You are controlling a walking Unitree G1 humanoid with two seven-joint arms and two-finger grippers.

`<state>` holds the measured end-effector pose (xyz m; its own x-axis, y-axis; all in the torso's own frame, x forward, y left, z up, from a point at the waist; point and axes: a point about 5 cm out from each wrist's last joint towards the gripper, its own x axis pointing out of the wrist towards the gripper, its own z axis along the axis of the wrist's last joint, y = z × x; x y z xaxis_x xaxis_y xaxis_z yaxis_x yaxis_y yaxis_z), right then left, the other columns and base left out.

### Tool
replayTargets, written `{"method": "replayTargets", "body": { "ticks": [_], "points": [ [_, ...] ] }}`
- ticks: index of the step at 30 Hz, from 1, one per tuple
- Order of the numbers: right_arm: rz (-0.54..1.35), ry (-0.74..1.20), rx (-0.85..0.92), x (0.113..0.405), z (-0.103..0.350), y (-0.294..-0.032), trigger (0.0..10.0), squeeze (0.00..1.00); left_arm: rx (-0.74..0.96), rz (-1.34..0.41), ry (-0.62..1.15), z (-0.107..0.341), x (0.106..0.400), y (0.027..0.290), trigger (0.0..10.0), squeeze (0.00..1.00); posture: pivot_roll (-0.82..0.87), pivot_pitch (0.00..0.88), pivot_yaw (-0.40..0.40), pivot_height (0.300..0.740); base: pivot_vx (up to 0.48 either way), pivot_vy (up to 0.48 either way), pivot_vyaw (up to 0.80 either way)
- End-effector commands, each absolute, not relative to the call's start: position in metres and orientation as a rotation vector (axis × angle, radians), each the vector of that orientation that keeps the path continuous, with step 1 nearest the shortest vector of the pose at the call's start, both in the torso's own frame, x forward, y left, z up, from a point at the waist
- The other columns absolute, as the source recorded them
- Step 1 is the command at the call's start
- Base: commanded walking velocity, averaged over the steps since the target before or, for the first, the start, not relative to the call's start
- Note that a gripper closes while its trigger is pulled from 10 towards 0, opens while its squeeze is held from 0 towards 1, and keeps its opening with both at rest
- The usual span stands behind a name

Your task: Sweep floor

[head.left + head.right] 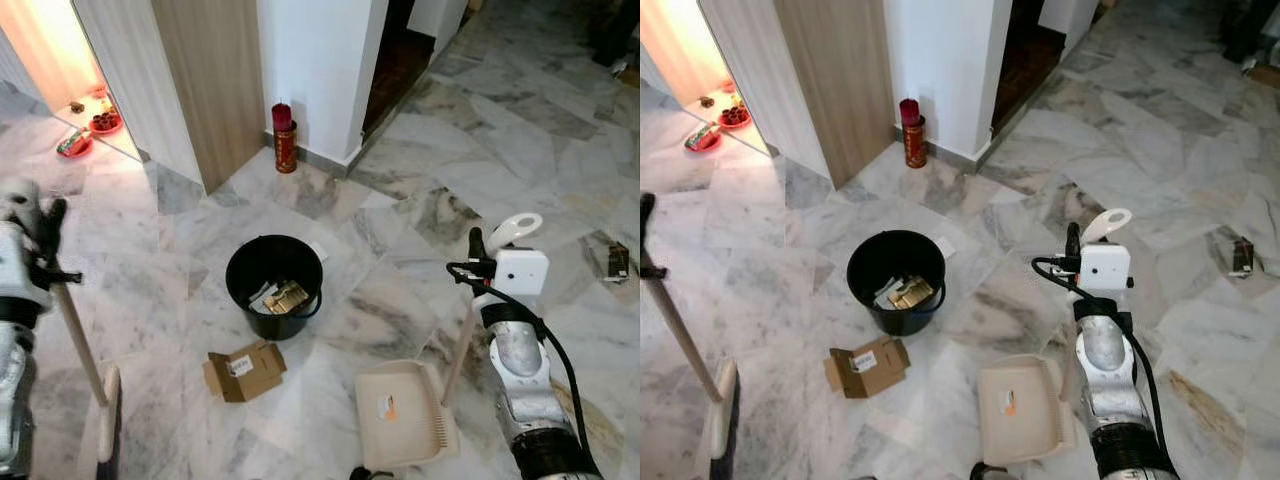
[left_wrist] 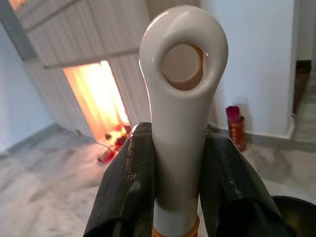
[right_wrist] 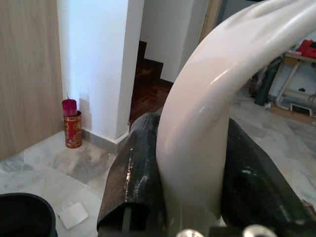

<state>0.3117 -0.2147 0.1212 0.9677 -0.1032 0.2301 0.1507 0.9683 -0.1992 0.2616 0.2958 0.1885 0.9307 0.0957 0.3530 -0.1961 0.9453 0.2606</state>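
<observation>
My left gripper [image 1: 45, 250] is shut on the cream broom handle [image 2: 182, 98], its black fingers [image 2: 128, 187] pressed to both sides just under the hanging hole. The broom head [image 1: 108, 420] rests on the marble floor at the near left. My right gripper [image 1: 478, 262] is shut on the upright dustpan handle [image 3: 212, 113]. The beige dustpan [image 1: 400, 412] sits flat on the floor in front of me. A flattened cardboard box [image 1: 243, 371] lies between broom and dustpan, just before a black bucket [image 1: 262, 322] with cardboard scraps inside.
A red can [image 1: 285, 140] stands at the foot of the white wall corner. Red dishes [image 1: 75, 145] lie on the floor by the lit doorway at the far left. A small white paper [image 1: 318, 250] lies behind the bucket, and a dark object [image 1: 617, 262] at the right.
</observation>
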Motion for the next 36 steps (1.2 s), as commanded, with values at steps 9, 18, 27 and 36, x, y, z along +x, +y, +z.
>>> {"method": "replayTargets", "body": {
  "ticks": [9,18,27,36],
  "points": [
    [-0.118,-0.228,-0.239,0.296,0.129,-0.230,10.0,0.00,0.208,0.180,-0.356,0.167,0.279,0.291,10.0,0.00,0.01,0.222,-0.091,0.740,0.000,0.000,0.00],
    [-0.096,-0.224,-0.265,0.280,0.138,-0.238,10.0,0.00,0.226,0.154,-0.362,0.156,0.287,0.282,10.0,0.00,-0.06,0.267,-0.120,0.740,0.000,0.000,0.00],
    [-0.072,-0.204,-0.294,0.268,0.146,-0.244,10.0,0.00,0.137,0.088,-0.396,0.151,0.303,0.260,10.0,0.00,-0.11,0.304,-0.161,0.740,0.000,0.000,0.00],
    [-0.065,-0.181,-0.298,0.267,0.147,-0.244,10.0,0.00,0.063,-0.028,-0.389,0.147,0.306,0.243,10.0,0.00,-0.10,0.306,-0.161,0.740,0.000,0.000,0.00]
  ]
}}
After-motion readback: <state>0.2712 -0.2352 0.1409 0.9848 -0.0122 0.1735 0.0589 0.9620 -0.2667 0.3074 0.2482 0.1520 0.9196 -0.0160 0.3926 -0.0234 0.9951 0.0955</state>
